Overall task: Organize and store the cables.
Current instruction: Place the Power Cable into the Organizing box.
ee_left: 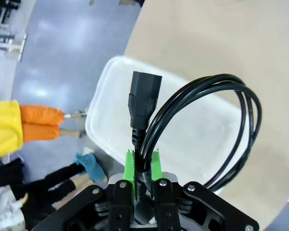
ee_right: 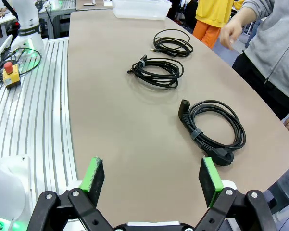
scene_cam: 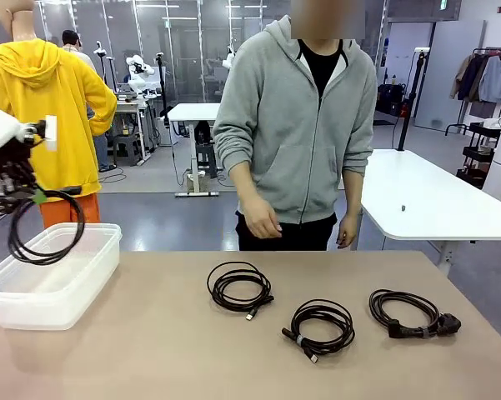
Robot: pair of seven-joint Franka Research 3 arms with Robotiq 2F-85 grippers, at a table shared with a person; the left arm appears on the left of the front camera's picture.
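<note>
The left hand (scene_cam: 21, 200) is partly cut off by the front view's edge.

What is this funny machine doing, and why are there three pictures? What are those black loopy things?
It is a robot with two arms. One picture comes from a camera between the arms, looking across the brown table at a person in a grey hoodie. The other two come from little cameras on the robot's wrists, so you see each hand up close.

The black loops are cables wound into coils. The left hand is shut on one coiled cable, pinching it between green pads, and holds it over a clear plastic box. That is probably where the cable goes.

The right hand is open, holding nothing, above the table.

Three more coils lie on the table: one towards the middle, one nearer the robot, and a thicker one on the robot's right.
</note>
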